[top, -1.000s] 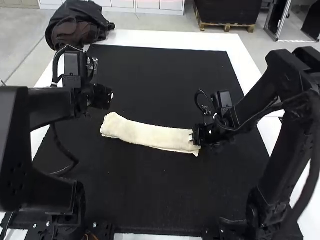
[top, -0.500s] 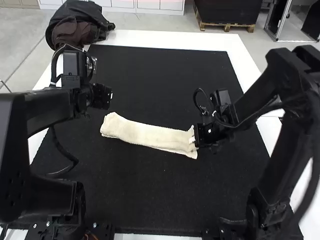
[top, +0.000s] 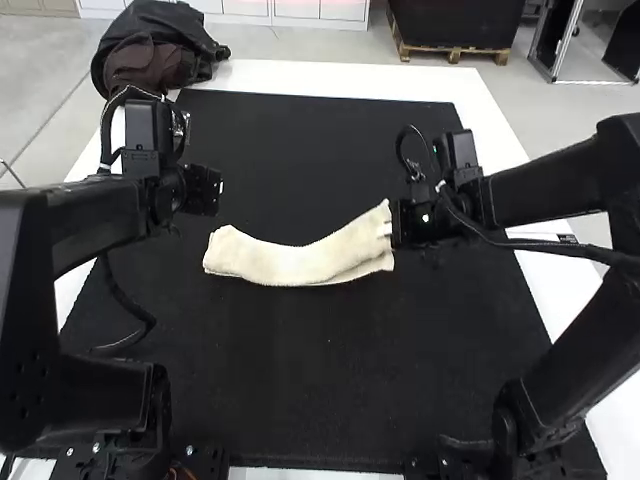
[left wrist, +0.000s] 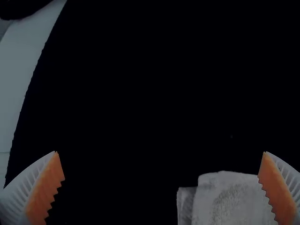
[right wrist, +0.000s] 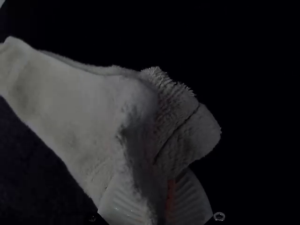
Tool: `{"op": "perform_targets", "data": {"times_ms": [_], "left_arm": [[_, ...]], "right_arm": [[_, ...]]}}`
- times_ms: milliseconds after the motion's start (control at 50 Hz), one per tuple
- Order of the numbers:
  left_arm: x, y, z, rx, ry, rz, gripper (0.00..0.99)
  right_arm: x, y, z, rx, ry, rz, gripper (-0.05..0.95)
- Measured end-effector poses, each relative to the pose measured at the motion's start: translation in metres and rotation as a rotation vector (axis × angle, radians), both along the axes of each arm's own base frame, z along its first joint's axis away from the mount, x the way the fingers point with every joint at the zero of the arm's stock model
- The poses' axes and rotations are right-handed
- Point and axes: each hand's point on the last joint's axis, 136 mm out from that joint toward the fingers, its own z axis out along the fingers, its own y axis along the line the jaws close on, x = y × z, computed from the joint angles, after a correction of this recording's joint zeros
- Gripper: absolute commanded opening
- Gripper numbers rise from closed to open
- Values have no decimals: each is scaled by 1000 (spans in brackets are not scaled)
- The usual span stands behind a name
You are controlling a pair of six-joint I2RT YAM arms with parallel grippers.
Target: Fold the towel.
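The cream towel (top: 290, 262) lies as a long folded strip across the middle of the black mat, its right end raised. My right gripper (top: 390, 228) holds that end in the high view. In the right wrist view, my right gripper (right wrist: 164, 199) is shut on the layered end of the towel (right wrist: 70, 103). Above the mat, beyond the towel's left end, hangs my left gripper (top: 218, 187). The left wrist view has my left gripper (left wrist: 161, 164) open, with the towel's left end (left wrist: 232, 199) near one finger and nothing gripped.
The black mat (top: 320, 370) covers most of the white table (top: 350, 80). A dark bag (top: 155, 55) rests at the table's far left corner. A cable hangs beside the left arm over the mat's left side.
My right gripper has lifted the towel's right end and moved it away from the arm bases, bending the strip. The left gripper has barely moved.
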Motion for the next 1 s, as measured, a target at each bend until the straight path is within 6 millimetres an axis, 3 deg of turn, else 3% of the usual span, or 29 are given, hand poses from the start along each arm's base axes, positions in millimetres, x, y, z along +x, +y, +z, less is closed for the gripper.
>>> {"op": "perform_targets", "data": {"times_ms": [240, 520, 760, 1000], "left_arm": [[-1, 9, -1, 1, 0, 31, 970], [-4, 26, -4, 3, 1, 83, 970], [-15, 41, -23, -1, 44, 132, 970], [-20, 58, -17, 0, 27, 182, 970]], "right_arm": [[-4, 38, 21, 35, -30, 84, -25], [-10, 73, 5, 25, 26, 157, -25], [-15, 115, 10, 42, 25, 235, -25], [-18, 149, 14, 62, 18, 288, -25]]}}
